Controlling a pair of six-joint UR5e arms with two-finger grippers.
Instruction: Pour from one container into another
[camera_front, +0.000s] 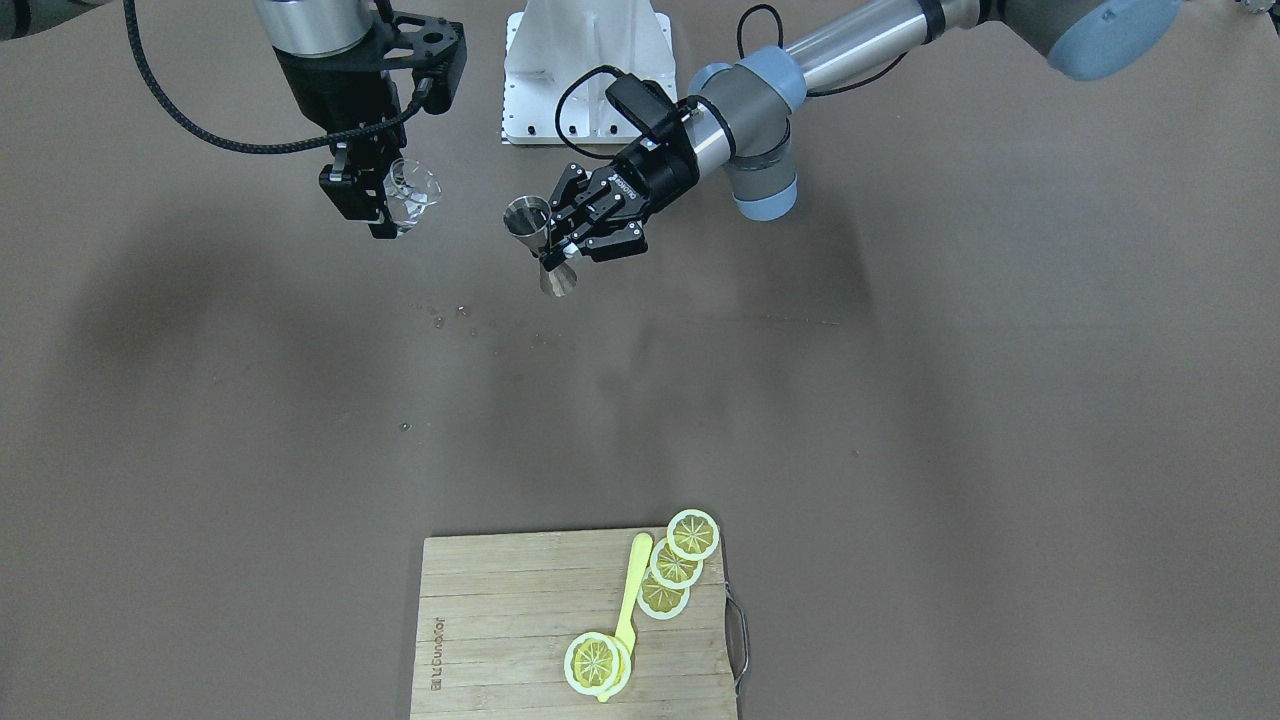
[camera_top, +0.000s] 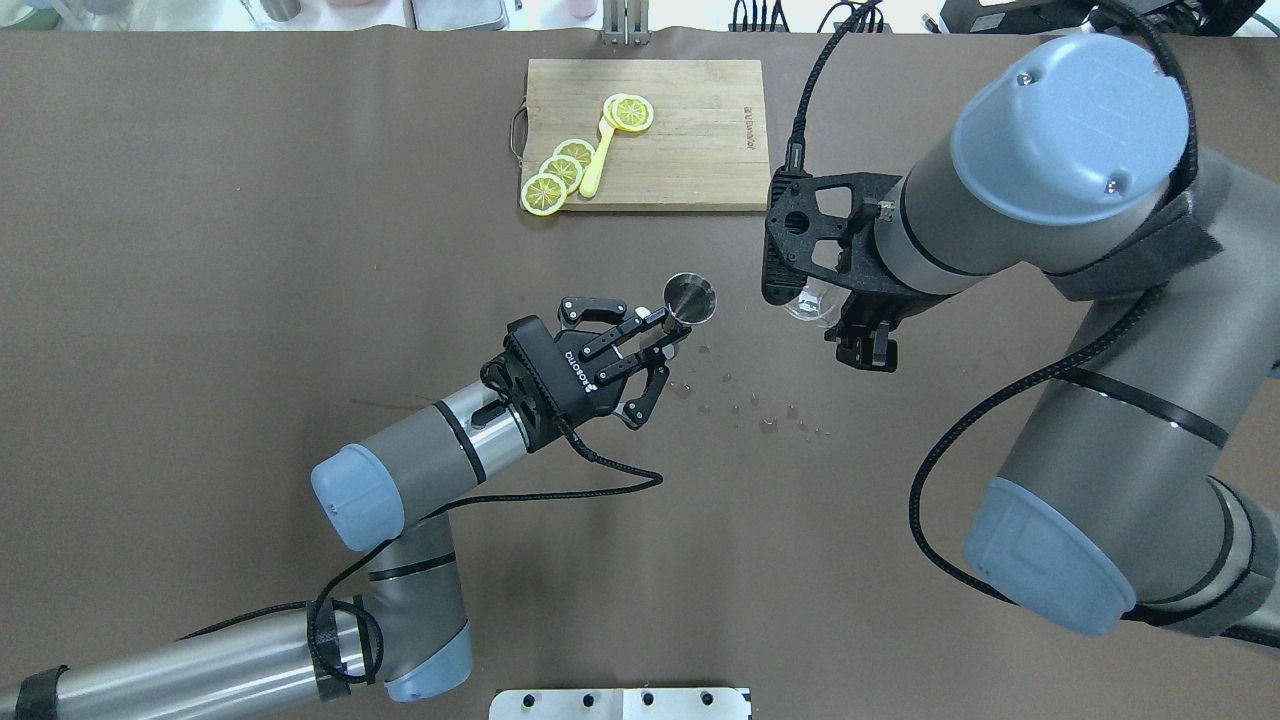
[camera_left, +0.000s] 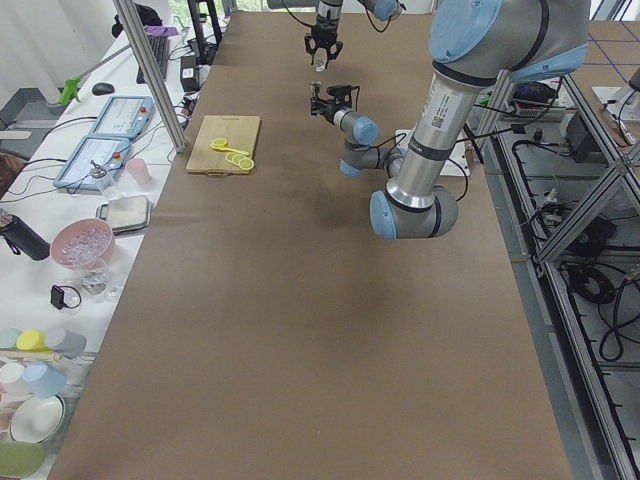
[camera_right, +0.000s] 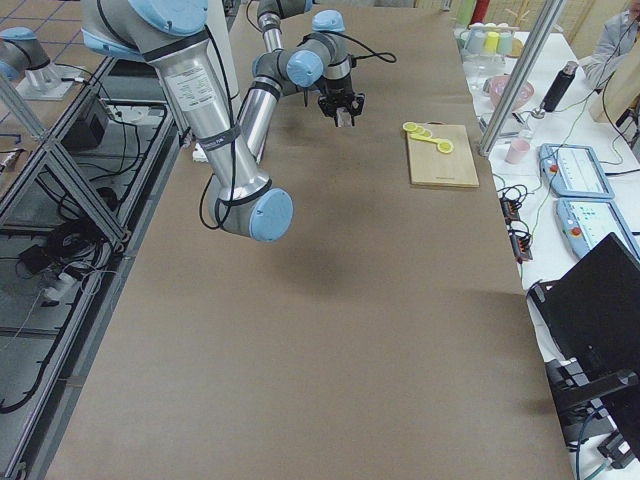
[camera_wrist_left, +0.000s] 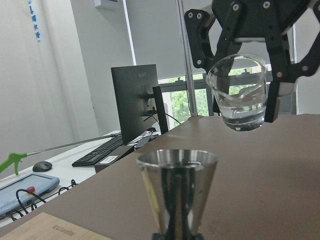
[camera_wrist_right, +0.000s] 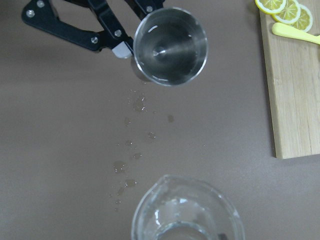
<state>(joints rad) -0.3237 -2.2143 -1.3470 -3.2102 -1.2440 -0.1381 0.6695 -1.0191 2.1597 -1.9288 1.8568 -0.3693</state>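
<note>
Overhead exterior shows the left gripper clamped on the upright metal cup, the right gripper holding the water-filled beaker just beside and above that cup; its spout should sit over the cup's rim before a slow tilt, judging by the drops spilled below the cup.

5 lemon slices, 1 jigger, 1 beaker, 1 board (wooden).

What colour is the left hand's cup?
The cup is shiny silver metal; right wrist view shows it best.
</note>
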